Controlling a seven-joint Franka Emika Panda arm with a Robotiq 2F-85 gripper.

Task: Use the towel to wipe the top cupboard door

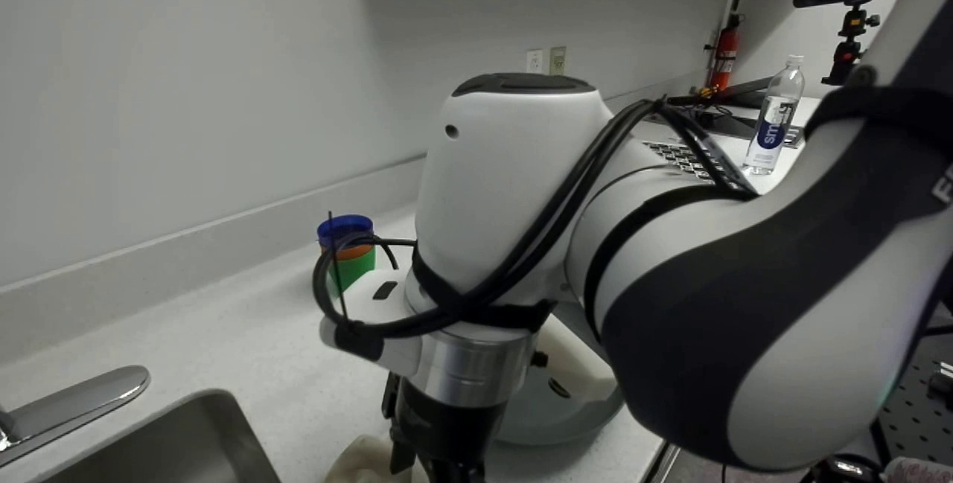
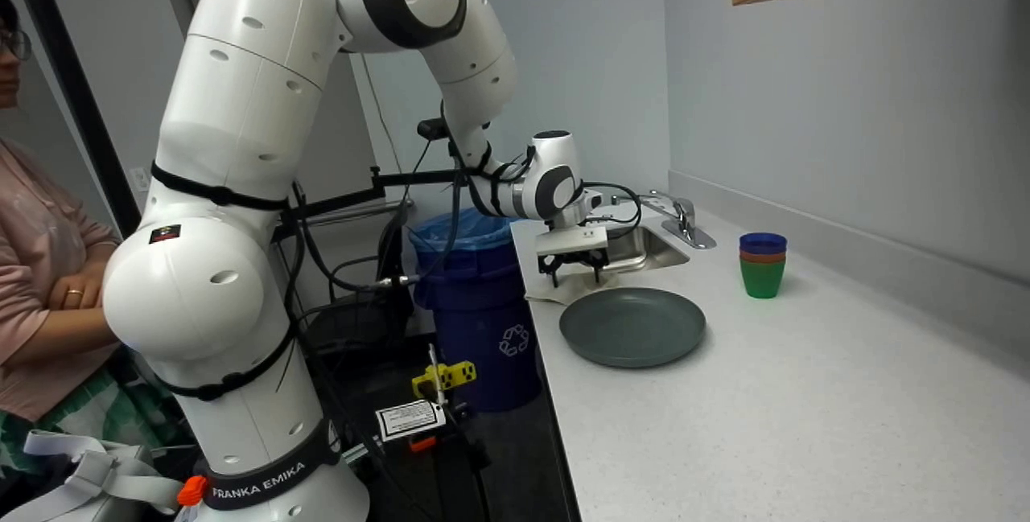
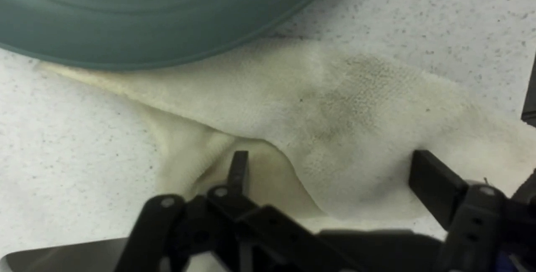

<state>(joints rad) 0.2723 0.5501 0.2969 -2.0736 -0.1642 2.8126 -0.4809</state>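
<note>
Gripper (image 3: pixel 330 161) nearest in wrist view: I have it spread, empty. Front edge of worktop (image 2: pixel 756 425): towel (image 3: pixel 356 108) beneath me, then, rightward, plate (image 2: pixel 633 327) overlapping it; cups (image 2: pixel 763 266) toward back edge. Lifting may drag plate if it pins towel.

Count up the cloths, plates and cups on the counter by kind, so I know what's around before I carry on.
Cream rumpled cloth towel: 1
Grey-green round plate: 1
Tapered plastic-looking cups, nested in one stack: 3 showing (blue, orange, green)
Total: 5
</note>
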